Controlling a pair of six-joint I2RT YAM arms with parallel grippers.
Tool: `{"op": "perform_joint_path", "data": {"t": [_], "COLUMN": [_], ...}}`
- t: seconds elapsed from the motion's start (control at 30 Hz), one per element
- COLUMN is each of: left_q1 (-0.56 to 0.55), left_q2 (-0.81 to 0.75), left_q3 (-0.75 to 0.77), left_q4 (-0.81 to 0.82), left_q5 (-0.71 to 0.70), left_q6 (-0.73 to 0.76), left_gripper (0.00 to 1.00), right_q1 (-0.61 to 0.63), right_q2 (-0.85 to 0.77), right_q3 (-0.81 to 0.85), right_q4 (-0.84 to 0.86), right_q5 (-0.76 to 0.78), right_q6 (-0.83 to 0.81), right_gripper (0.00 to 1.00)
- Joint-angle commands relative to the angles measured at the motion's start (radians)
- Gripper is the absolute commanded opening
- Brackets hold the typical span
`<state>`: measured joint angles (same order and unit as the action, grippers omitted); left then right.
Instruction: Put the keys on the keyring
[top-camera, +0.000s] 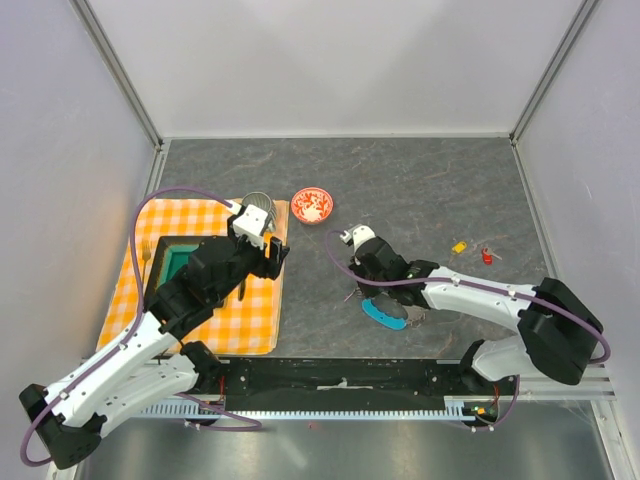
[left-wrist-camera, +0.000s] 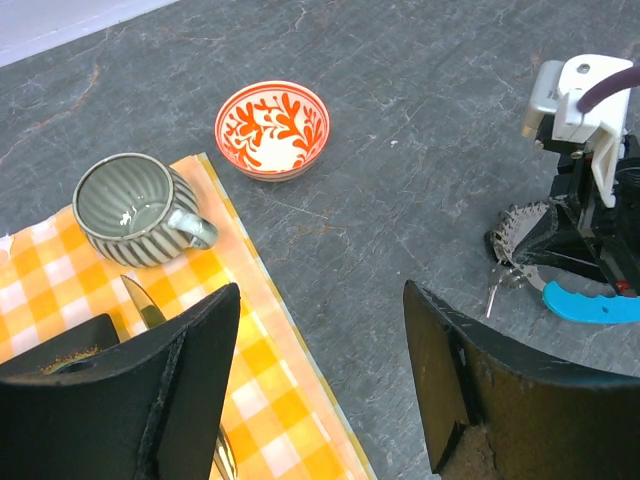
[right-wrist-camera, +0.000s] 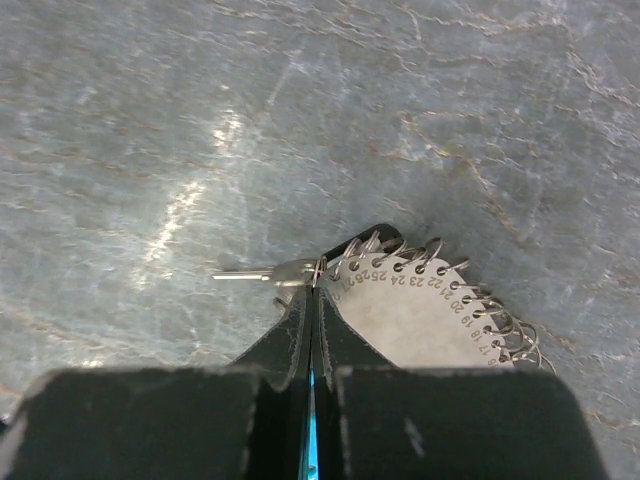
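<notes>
- Reaching across the bare grey stone table (top-camera: 430, 180), the right gripper (top-camera: 360, 287) meets the grey-fringed metal keyring with its blue crescent tag (top-camera: 385, 313). The tiny yellow-headed key (top-camera: 459, 247) and red-headed key (top-camera: 487, 256) lie apart, near the right wall.
- Left wrist: the left gripper (left-wrist-camera: 320, 390) gapes, holding nothing, over the orange-checked cloth's (left-wrist-camera: 260, 360) edge. The ribbed grey cup (left-wrist-camera: 140, 210) and red-patterned bowl (left-wrist-camera: 272, 128) sit beyond.
- Right wrist: the jaws are pressed together, their tips at the keyring's rim beside a silver key blade (right-wrist-camera: 250, 275).

Even overhead light; glare on table (right-wrist-camera: 200, 170); foreground seemingly soft.
</notes>
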<state>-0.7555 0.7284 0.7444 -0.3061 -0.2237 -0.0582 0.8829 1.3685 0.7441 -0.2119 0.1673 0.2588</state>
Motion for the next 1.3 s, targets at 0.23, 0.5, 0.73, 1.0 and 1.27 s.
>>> {"op": "perform_joint_path", "data": {"t": [0.23, 0.5, 0.73, 1.0, 1.27], "left_q1": [0.012, 0.015, 0.016, 0.019, 0.022], "left_q2": [0.012, 0.048, 0.051, 0.042, 0.029], "left_q3": [-0.002, 0.007, 0.007, 0.009, 0.006], "left_q4": [0.012, -0.005, -0.005, -0.005, -0.008], "left_q5": [0.038, 0.07, 0.07, 0.07, 0.069], "left_q6": [0.011, 0.0, 0.001, 0.001, 0.003], "left_gripper": [0.73, 0.73, 0.73, 0.72, 0.73], "right_q1": [-0.002, -0.012, -0.032, -0.036, -0.048], "right_q2": [0.011, -0.022, -0.036, -0.026, 0.078], "right_q3": [-0.009, -0.011, -0.048, 0.038, 0.066], "right_q4": [-0.118, -0.121, -0.167, -0.146, -0.089], "right_q5": [0.097, 0.078, 0.097, 0.092, 0.103], "right_q6": [0.022, 0.023, 0.098, 0.053, 0.033], "right_gripper": [0.0, 0.0, 0.08, 0.42, 0.44]}}
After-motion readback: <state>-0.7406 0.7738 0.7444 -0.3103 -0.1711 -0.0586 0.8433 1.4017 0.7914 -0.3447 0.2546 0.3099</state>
